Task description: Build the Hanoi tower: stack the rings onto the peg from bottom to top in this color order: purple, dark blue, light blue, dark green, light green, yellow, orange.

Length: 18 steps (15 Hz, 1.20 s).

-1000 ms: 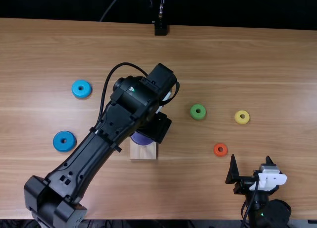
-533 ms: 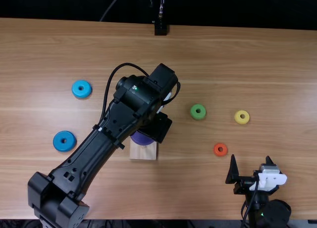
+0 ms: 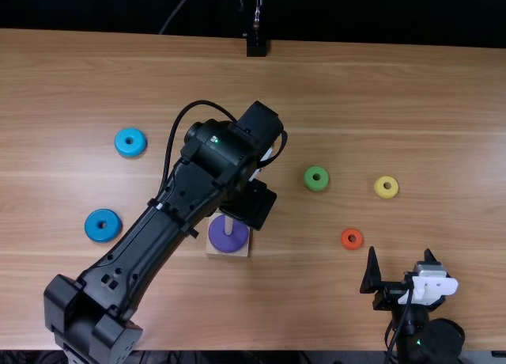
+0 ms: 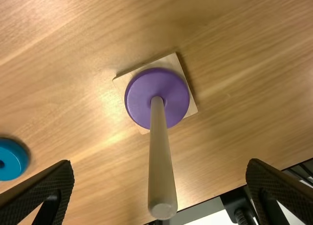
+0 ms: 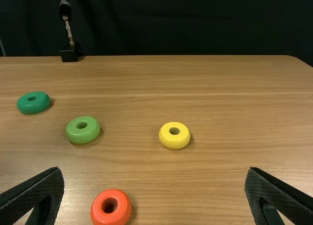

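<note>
My left gripper (image 3: 251, 204) hangs over the wooden base (image 3: 213, 252) in the top view. In the left wrist view its fingers stand wide apart, and the left gripper (image 4: 159, 165) is open around the upright peg (image 4: 161, 171). The purple ring (image 4: 171, 85) lies flat around the peg's foot on the base. Low at the right, my right gripper (image 3: 400, 257) is open and holds nothing. Dark blue ring (image 3: 92, 224) and light blue ring (image 3: 121, 142) lie at the left. Light green ring (image 3: 309, 179), yellow ring (image 3: 379, 188), orange ring (image 3: 345, 238) and dark green ring (image 5: 30, 107) lie loose.
The left arm crosses the table diagonally from the lower left, beside the dark blue ring. A black stand (image 3: 257, 46) is at the far edge. The orange ring lies just beyond the right gripper. The wooden table (image 3: 395, 95) extends behind the rings.
The purple ring has dropped down the peg onto the base, and the peg now shows in the top view. The left arm's rear part shifted slightly right. The right arm has kept still.
</note>
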Tool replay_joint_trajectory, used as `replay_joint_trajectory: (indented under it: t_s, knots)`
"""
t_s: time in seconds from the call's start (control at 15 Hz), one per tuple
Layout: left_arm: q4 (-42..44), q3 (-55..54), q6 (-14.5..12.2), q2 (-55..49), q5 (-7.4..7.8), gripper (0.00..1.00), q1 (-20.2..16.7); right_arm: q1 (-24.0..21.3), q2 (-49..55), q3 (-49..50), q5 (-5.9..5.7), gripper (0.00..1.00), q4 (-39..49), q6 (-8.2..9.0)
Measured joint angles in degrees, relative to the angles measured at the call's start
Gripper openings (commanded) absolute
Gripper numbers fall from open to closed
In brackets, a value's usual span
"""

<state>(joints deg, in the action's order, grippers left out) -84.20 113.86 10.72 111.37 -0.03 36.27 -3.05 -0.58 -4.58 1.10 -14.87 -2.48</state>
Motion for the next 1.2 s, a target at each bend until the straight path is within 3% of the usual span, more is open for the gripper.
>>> replay_joint_trajectory:
  t_s: [0.2, 0.4, 0.67, 0.87, 1.0, 1.2]
  knots:
    - [1.57, 3.96, -0.09, -1.03, 0.02, 1.0, -2.78, 0.0, 0.0, 0.0, 0.0, 1.0, 0.0, 0.0]
    - [7.78, 1.64, -0.02, -8.59, 0.15, 1.0, -12.5, -0.02, 0.0, 0.0, 0.02, 1.0, 0.0, 0.0]
    - [16.41, -19.96, 0.02, -23.87, 0.0, 1.0, -24.74, -0.02, 0.02, 0.0, 0.02, 1.0, 0.0, -0.02]
    - [24.92, -37.03, -0.63, -29.27, 0.02, 1.0, -30.84, -0.02, 0.0, -0.02, 0.0, 1.0, 0.0, -0.02]
    - [30.69, -46.27, -6.05, -33.38, 0.04, 1.0, -34.51, 0.0, 0.02, -0.02, 0.02, 1.0, 0.0, -0.04]
    - [30.4, -50.51, -15.96, -34.07, -0.68, 1.0, -38.25, -0.02, 0.02, 0.0, 0.04, 1.0, 0.0, -0.02]
